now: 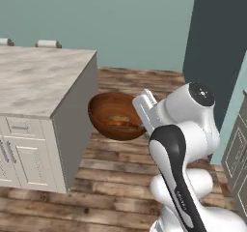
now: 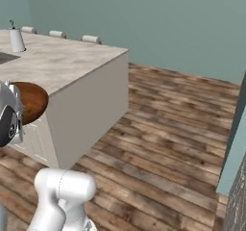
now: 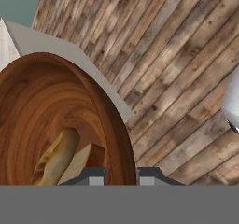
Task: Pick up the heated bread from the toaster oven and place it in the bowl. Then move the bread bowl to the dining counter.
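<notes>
The glossy reddish-brown wooden bowl [image 1: 116, 116] hangs tilted in the air beside the grey end of the dining counter [image 1: 34, 76], above the wood floor. My gripper [image 3: 120, 176] is shut on the bowl's rim, one dark fingertip [image 3: 93, 175] inside the bowl [image 3: 56, 111] and one outside. The tan bread [image 3: 56, 155] lies in the bottom of the bowl, also seen as a pale patch of bread [image 1: 115, 120]. From the right base, the bowl [image 2: 31, 100] shows against the dining counter [image 2: 62, 61]. The toaster oven is out of view.
Stool backs [image 1: 48, 43] line the counter's far side. A white upright holder [image 2: 17, 40] and a sink edge [image 2: 5, 57] sit on the marble. A dark tall panel [image 1: 217, 42] and grey cabinets [image 1: 239, 149] stand to the right. Wood floor [image 2: 168, 129] stretches open beyond the counter.
</notes>
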Motion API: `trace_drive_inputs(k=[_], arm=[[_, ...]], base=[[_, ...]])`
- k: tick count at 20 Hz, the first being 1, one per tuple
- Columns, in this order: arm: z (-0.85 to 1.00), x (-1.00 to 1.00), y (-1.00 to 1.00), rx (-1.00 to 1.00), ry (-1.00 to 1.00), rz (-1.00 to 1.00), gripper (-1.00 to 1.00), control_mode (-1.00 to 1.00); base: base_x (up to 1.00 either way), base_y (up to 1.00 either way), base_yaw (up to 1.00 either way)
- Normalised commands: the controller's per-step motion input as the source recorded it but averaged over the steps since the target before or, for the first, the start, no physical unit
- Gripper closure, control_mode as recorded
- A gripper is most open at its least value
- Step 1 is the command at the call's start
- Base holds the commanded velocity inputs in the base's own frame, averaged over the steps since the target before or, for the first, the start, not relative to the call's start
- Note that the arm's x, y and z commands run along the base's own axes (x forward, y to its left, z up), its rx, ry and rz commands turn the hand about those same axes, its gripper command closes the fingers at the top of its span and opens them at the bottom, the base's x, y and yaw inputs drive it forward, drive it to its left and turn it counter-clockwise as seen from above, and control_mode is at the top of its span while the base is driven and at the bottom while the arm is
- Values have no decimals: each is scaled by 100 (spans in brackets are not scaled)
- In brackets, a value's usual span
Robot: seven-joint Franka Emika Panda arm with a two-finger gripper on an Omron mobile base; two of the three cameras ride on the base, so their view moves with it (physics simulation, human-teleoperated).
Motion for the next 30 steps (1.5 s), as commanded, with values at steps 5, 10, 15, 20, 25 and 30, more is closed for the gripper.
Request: trace_drive_inputs(k=[5,10,15,20,25,30], arm=[[0,0,0,0,0,0,100,100],[0,0,0,0,0,0,100,100],[0,0,0,0,0,0,100,100],[0,0,0,0,0,0,100,100],[0,0,0,0,0,0,100,100],[0,0,0,0,0,0,100,100]], base=[[100,-16,24],[100,-25,13],[100,-5,9],[100,0,6],[100,0,6],[100,0,13]])
